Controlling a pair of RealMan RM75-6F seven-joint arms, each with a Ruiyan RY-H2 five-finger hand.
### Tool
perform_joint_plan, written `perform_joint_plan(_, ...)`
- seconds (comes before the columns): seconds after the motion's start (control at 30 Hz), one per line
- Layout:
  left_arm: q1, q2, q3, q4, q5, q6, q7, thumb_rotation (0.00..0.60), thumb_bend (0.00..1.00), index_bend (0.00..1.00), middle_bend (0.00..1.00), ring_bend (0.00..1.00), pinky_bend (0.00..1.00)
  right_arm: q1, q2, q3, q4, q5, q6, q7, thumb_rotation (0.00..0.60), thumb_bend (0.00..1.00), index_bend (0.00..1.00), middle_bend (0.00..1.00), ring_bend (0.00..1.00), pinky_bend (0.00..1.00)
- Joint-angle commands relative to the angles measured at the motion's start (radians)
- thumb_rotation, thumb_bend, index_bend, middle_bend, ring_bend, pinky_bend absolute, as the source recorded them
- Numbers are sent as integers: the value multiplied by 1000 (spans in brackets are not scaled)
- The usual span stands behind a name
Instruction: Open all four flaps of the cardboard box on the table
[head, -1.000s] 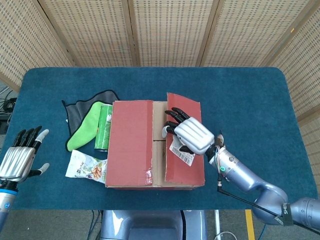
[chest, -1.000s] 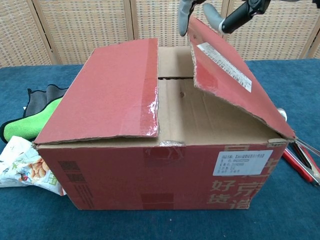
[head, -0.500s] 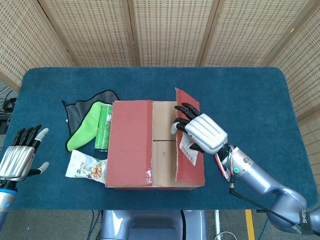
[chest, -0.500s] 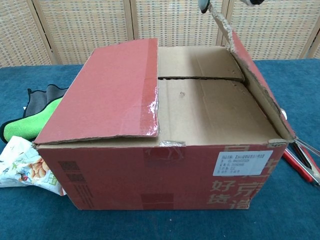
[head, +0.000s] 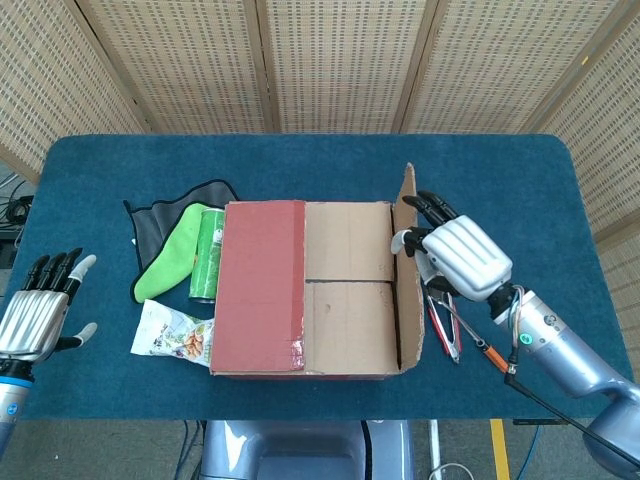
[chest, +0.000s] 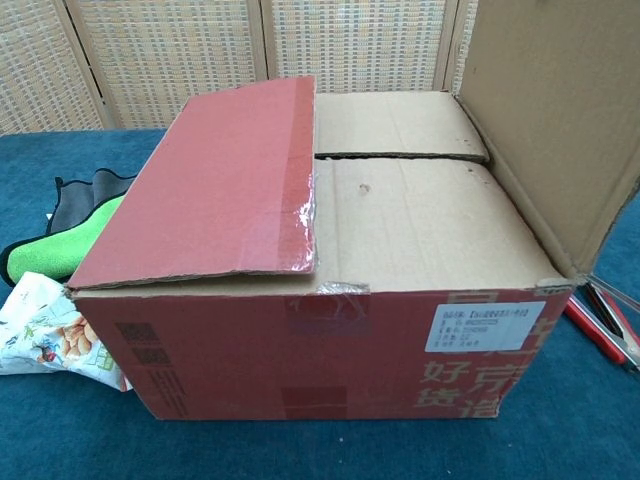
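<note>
From the head view I see both my hands; the chest view shows neither, only the cardboard box (chest: 330, 290) close up with its right flap (chest: 545, 120) standing up past vertical, leaning outward.

My right hand (head: 455, 255) is beside the right flap's (head: 408, 270) outer face, fingers (head: 432, 205) stretched toward the upper edge and thumb at the flap's rim; whether it pinches the flap or only rests against it I cannot tell. My left hand (head: 40, 315) hovers off the table's (head: 500, 170) left edge, fingers apart, holding nothing.

The box (head: 310, 290) sits mid-table. Its left flap (head: 258, 285) lies closed, and the two inner flaps (head: 345, 285) lie flat, meeting at a seam, so the inside is hidden.

Left of the box are a green can (head: 208, 255), a green cloth (head: 168, 252) on a dark cloth (head: 150, 225), and a snack bag (head: 172, 335). Red-handled tools (head: 445, 325) lie just right of the box, under my right arm.
</note>
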Motion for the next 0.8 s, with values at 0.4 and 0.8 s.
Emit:
perform_joint_plan(0.4,0,0,2,-1,-7,-1,8,573,260,30,0,0,0,-60,60,-25,57,-13,16,40,600,827,394,495,72,0)
perform_joint_plan(0.8,0,13,-1,-3,10,6,-3,572,256,30,0,0,0,-125,29,-64,127,-17,56,60,600,696,391,398,68,0)
